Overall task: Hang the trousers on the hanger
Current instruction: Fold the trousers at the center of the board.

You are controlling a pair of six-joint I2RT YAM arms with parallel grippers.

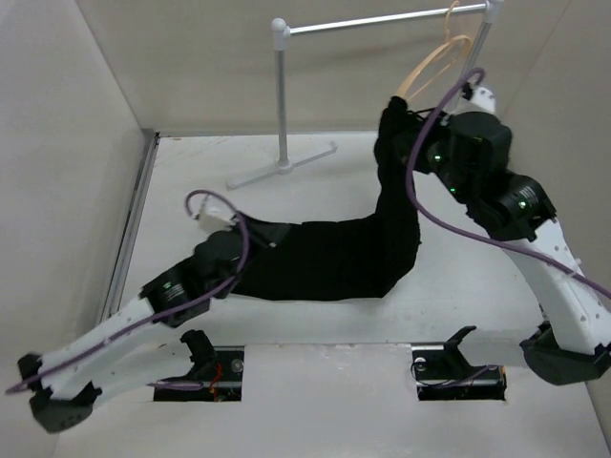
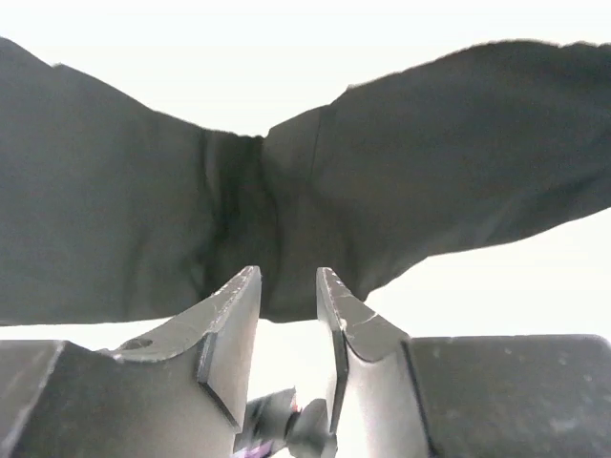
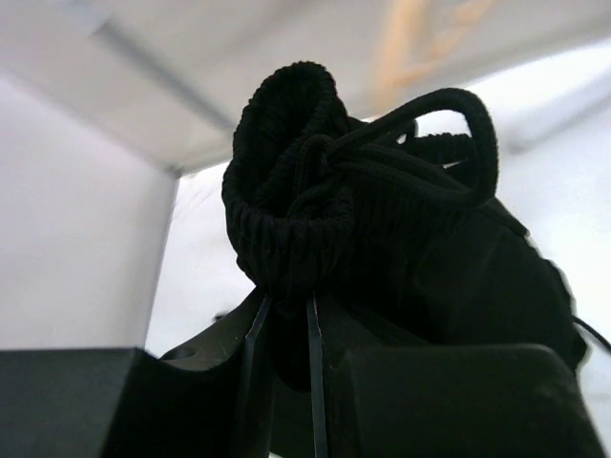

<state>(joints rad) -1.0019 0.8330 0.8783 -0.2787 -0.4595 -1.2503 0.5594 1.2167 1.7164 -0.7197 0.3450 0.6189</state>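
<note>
Below the one hanger [image 1: 434,65], right fingers [image 3: 284,315] pinch the one trousers' [image 1: 334,256] waistband. Left fingers [image 2: 286,286], slightly parted, seemingly grip nothing.

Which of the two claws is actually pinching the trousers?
The right gripper, up by the hanger: it is clamped on the bunched waistband of the trousers. The left gripper's fingers stand apart at the cloth, not pinching.

Bright, even light; wrist views overexposed, their backgrounds softly blurred.
</note>
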